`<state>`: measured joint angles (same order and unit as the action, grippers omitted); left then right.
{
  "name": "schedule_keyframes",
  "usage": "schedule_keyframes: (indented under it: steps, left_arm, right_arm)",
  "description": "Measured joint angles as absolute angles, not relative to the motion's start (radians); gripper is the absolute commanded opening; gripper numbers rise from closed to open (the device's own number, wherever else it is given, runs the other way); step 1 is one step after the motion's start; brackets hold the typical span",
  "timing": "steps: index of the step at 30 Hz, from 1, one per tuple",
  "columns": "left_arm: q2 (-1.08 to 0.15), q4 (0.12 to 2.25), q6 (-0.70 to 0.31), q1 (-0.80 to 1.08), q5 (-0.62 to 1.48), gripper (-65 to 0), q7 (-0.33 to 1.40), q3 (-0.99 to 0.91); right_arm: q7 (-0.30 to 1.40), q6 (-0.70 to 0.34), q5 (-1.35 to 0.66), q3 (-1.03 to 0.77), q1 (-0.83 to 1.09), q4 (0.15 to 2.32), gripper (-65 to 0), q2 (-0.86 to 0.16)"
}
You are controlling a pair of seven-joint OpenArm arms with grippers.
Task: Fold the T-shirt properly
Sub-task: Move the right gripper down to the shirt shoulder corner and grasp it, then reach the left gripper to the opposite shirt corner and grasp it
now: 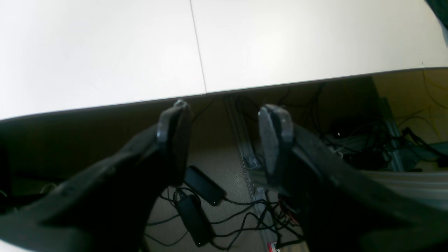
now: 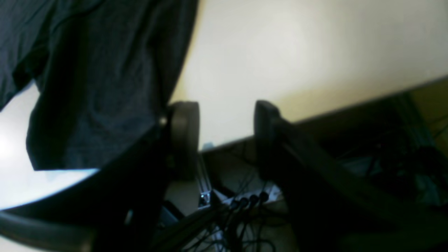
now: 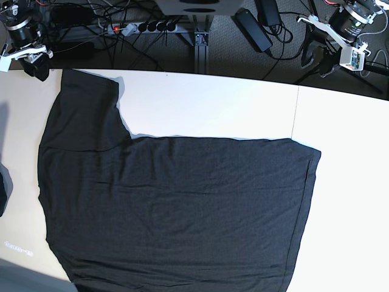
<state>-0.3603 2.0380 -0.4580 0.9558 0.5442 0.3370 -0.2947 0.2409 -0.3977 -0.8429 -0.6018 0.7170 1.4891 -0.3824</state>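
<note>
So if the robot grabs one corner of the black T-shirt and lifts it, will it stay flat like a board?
Probably not. The T-shirt lies limp on the table with soft wrinkles, so it would likely droop and hang. It looks thin, so probably light for its size. Spread this wide, the rest would likely drag along the table rather than lift cleanly.

One large black short-sleeved knit T-shirt lies spread on the white tabletop, which is made of two panels meeting at one seam. Two robot arms sit beyond the table's far edge, one at each far corner, so two grippers: the left gripper and the right gripper, each with two dark fingers standing apart. On the floor past that far edge there is one white power strip with a row of black plugs, two black rectangular power bricks, and a tangle of black cables too knotted to count
</note>
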Motion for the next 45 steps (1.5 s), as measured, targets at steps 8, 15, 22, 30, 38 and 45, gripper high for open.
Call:
schedule_keyframes:
  steps: [8,15,22,30,38,45]
  left_arm:
    - [-0.36,2.038,-0.458,0.953,0.544,-30.3,0.337,-0.295]
    - [-0.36,2.038,-0.458,0.953,0.545,-30.3,0.337,-0.295]
    - [-0.36,2.038,-0.458,0.953,0.545,-30.3,0.359,-0.295]
    - [-0.36,2.038,-0.458,0.953,0.551,-30.3,0.359,-0.295]
    - [-0.36,2.038,-0.458,0.953,0.551,-30.3,0.359,-0.295]
    - [-0.36,2.038,-0.458,0.953,0.551,-30.3,0.359,-0.295]
  right_arm:
    - [0.259,-0.398,-0.86,-0.602,0.717,1.483,-38.9,-0.382]
    - [0.26,-0.398,-0.873,-0.602,0.71,1.47,-38.9,-0.382]
    - [0.289,-0.398,-0.897,-0.602,0.672,1.478,-38.9,-0.382]
    - [0.298,-0.4,-0.899,-0.543,0.638,1.48,-28.2,-0.382]
    - [0.27,-0.4,-0.909,-0.428,0.604,1.486,-26.1,-0.351]
    - [0.258,-0.4,-0.909,-0.405,0.59,1.491,-26.1,-0.291]
